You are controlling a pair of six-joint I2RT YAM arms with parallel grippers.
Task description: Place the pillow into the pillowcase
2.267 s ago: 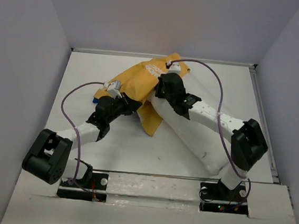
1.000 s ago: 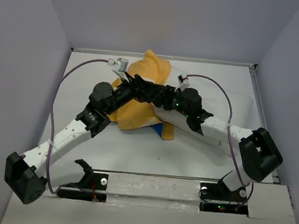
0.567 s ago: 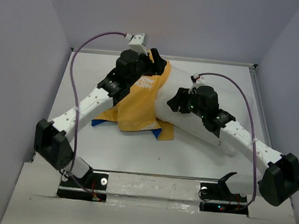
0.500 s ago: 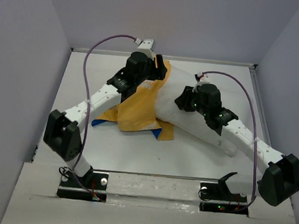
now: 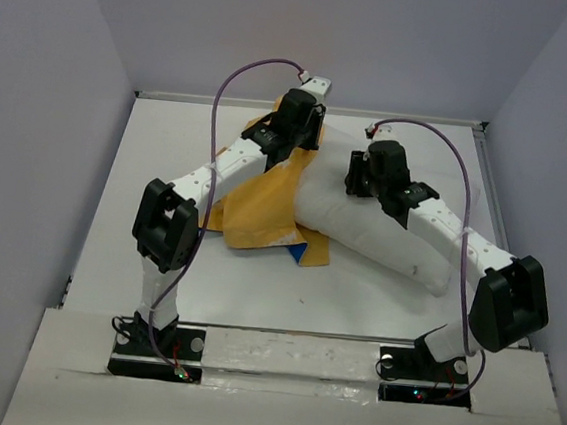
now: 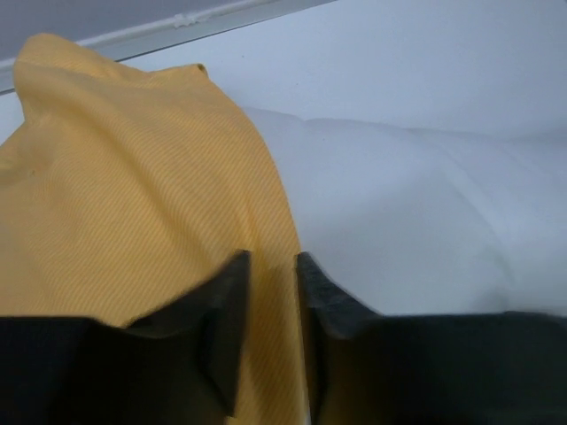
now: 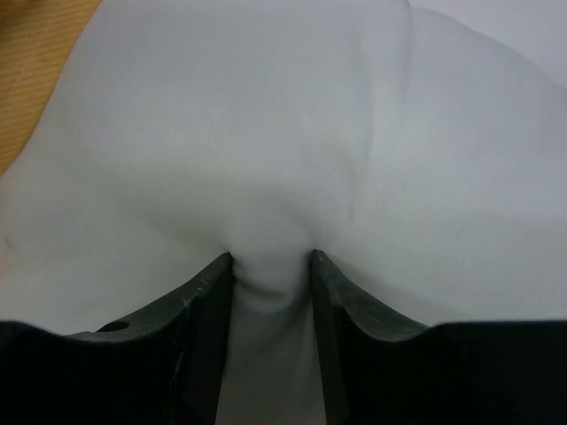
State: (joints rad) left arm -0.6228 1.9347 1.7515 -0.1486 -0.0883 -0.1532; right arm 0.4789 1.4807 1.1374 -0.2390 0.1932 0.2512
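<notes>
Grey walls box in a white worktop [image 5: 158,160], whose far rim runs just behind the left tool [image 6: 270,261]. Its fingers stand narrowly apart astride the edge of the yellow pillowcase [image 5: 259,205]; whether they pinch it I cannot tell. That pillowcase drapes the left end of the pillow [image 5: 382,237], which stretches toward the near right. The right tool [image 7: 270,258] clamps a bunched fold of the pillow's far top. Bare worktop shows left and near
</notes>
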